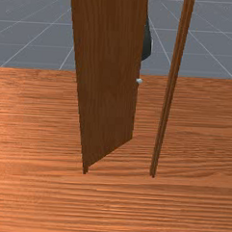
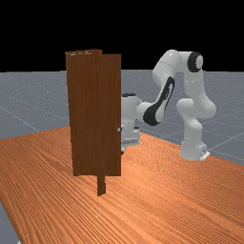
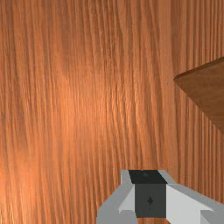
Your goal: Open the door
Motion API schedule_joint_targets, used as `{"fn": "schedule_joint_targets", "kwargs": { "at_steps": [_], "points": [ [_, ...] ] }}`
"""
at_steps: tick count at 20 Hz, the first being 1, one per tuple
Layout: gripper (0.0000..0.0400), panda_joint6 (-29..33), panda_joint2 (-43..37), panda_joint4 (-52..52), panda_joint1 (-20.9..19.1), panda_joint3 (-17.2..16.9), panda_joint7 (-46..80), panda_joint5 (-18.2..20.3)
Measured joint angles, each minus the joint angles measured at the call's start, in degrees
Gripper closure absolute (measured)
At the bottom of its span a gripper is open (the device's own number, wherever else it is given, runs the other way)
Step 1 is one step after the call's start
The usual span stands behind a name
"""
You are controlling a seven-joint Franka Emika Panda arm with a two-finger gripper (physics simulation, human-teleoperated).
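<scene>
In the far view my gripper hangs low on the arm's side of the door, just beyond its right edge and partly hidden by it. In the wrist view the gripper has brown wood of the door off to one side, with table surface between them. The front view has the door standing at an angle to its frame, hinged side at the left post, free edge swung back toward the arm. A small pale knob sits at that free edge; the far view has the knob too.
The right post of the frame rises from the wooden table, with a gap between it and the door's free edge. A dark part of the arm shows behind that edge. The arm's base stands on the table at the far view's right.
</scene>
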Motion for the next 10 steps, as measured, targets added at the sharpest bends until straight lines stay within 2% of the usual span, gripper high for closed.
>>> {"fn": "schedule_joint_targets", "kwargs": {
  "at_steps": [1,2,3,4,5,6,7,8,10],
  "points": [
    [0.0400,-0.2,-3.7,-4.9,0.0,-0.1,0.1,-0.4],
    [0.0400,-5.8,-7.2,-8.1,-1.0,0.7,-5.3,5.3],
    [0.0400,-5.0,-11.6,-13.8,-0.9,0.2,-8.1,8.0],
    [0.0400,-10.8,-13.2,-14.5,-0.3,-0.2,-0.9,-0.1],
    [0.0400,-2.7,-17.9,-21.7,-0.4,-0.5,-6.0,-0.3],
    [0.0400,-6.7,-18.1,-21.0,-0.5,-0.3,-1.0,-0.6],
    [0.0400,-6.9,-18.2,-21.1,-0.4,-0.1,-0.4,-0.5],
    [0.0400,-3.8,-19.1,-22.8,-0.3,1.1,10.4,-0.9],
    [0.0400,-5.0,-18.2,-21.5,1.7,5.1,32.2,-0.6]
  ]
}}
